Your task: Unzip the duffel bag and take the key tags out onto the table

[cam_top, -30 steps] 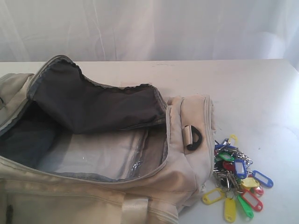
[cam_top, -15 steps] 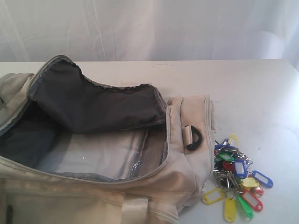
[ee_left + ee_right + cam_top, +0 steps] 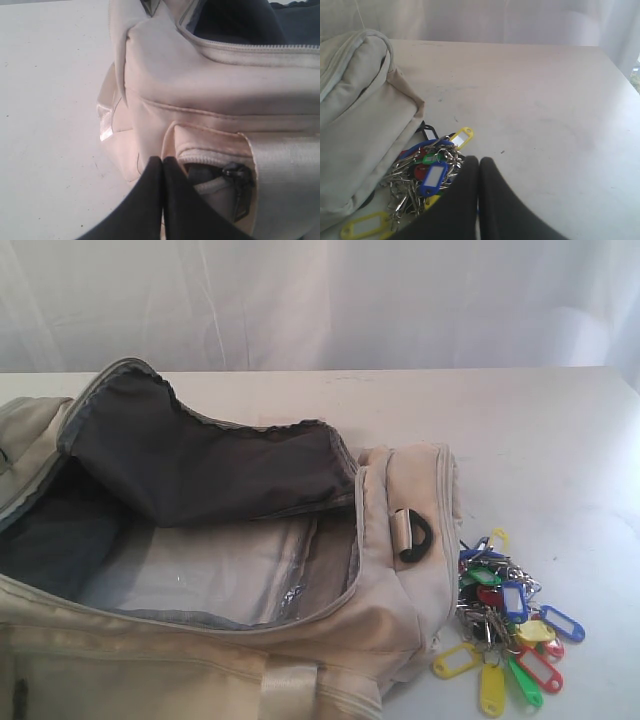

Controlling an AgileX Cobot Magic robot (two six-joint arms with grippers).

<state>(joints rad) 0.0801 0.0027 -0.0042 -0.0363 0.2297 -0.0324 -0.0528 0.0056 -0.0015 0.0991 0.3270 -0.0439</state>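
Note:
The cream duffel bag (image 3: 400,610) lies on the white table (image 3: 560,440) with its main zipper undone and its dark grey lining flap (image 3: 210,460) folded up. The bunch of coloured key tags (image 3: 505,620) rests on the table just beside the bag's right end; the right wrist view shows the key tags (image 3: 427,170) too. Neither gripper appears in the exterior view. My left gripper (image 3: 162,161) is almost shut, close to the duffel bag's (image 3: 200,80) side pocket zipper (image 3: 235,172). My right gripper (image 3: 479,161) is shut and empty beside the tags.
A black D-ring (image 3: 413,537) sits on the bag's end panel. A pale webbing strap (image 3: 288,688) crosses the bag's front. A white curtain (image 3: 320,300) hangs behind the table's far edge. Bare tabletop (image 3: 545,110) stretches to the right of the tags.

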